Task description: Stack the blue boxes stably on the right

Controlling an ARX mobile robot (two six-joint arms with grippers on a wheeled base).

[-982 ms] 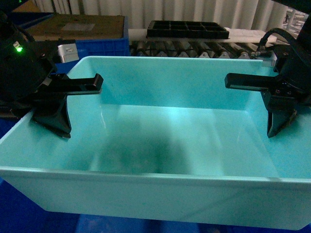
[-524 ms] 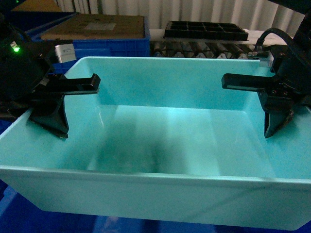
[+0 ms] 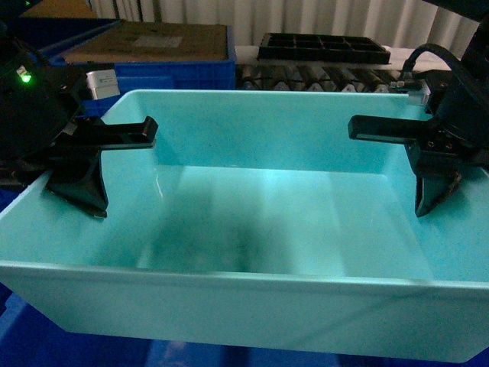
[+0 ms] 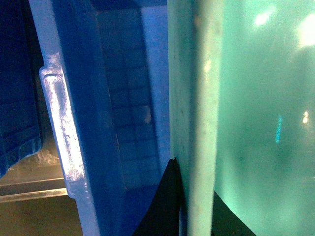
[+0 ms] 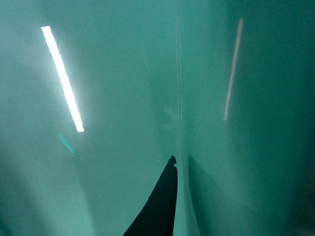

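One blue box (image 3: 252,126), a pale turquoise tub, fills the head view and is lifted between my arms. My left gripper (image 3: 82,200) is shut on its left wall, one black finger inside the tub. In the left wrist view the rim (image 4: 202,123) runs between the fingers (image 4: 162,206) of the left gripper (image 4: 194,196). My right gripper (image 3: 432,200) is shut on the right wall. In the right wrist view the right gripper (image 5: 181,196) straddles that wall, the far finger showing only as a shadow through the plastic. The tub holds nothing.
A royal-blue crate (image 3: 179,74) topped with cardboard (image 3: 153,38) stands at the back left, and its wall (image 4: 83,123) lies close beside the tub. A black compartment tray (image 3: 321,46) rests on a roller conveyor (image 3: 321,76) behind. Blue surface (image 3: 19,336) shows below.
Over the last second the crate and black tray have slid right in the head view. The tub and both grippers keep their hold and barely shift.
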